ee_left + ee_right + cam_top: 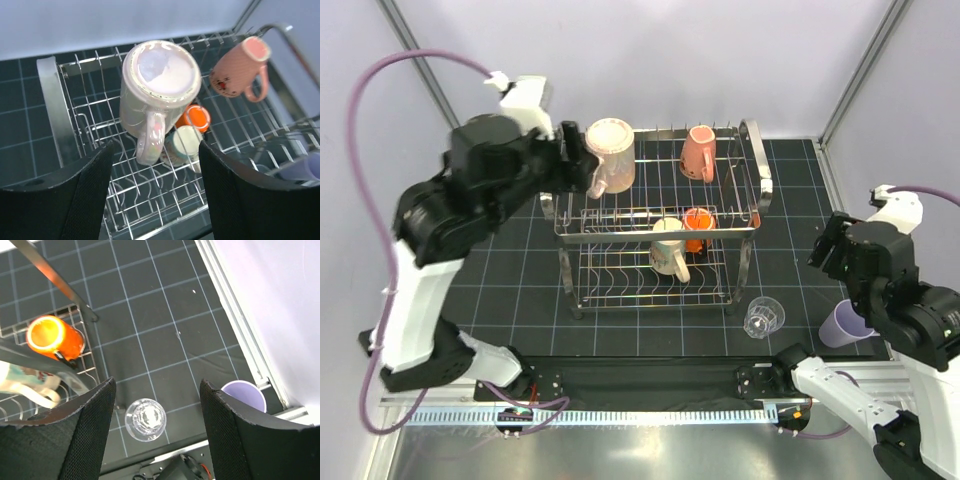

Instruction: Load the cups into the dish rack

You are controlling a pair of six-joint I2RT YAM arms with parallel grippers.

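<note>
The chrome dish rack (pixel 757 170) stands mid-mat. On its top tier a beige-pink mug (pixel 610 155) (pixel 160 85) sits upside down, and a salmon-pink mug (pixel 698 152) (pixel 239 70) sits upside down too. Below are a cream mug (pixel 668 247) (pixel 186 145) and an orange cup (pixel 698 228) (pixel 50 336). My left gripper (pixel 572 158) (pixel 155 150) is open just left of the beige-pink mug's handle, holding nothing. A clear glass tumbler (pixel 764 317) (pixel 145 419) and a lavender tumbler (pixel 844 323) (pixel 243 395) stand on the mat. My right gripper (pixel 825 245) (pixel 157 385) hangs open above them.
The rack's looped end frame (pixel 50 110) is at the upper right of the left wrist view. A metal rail (pixel 240 330) edges the black grid mat (pixel 520 290) on the right, with the enclosure wall beyond it.
</note>
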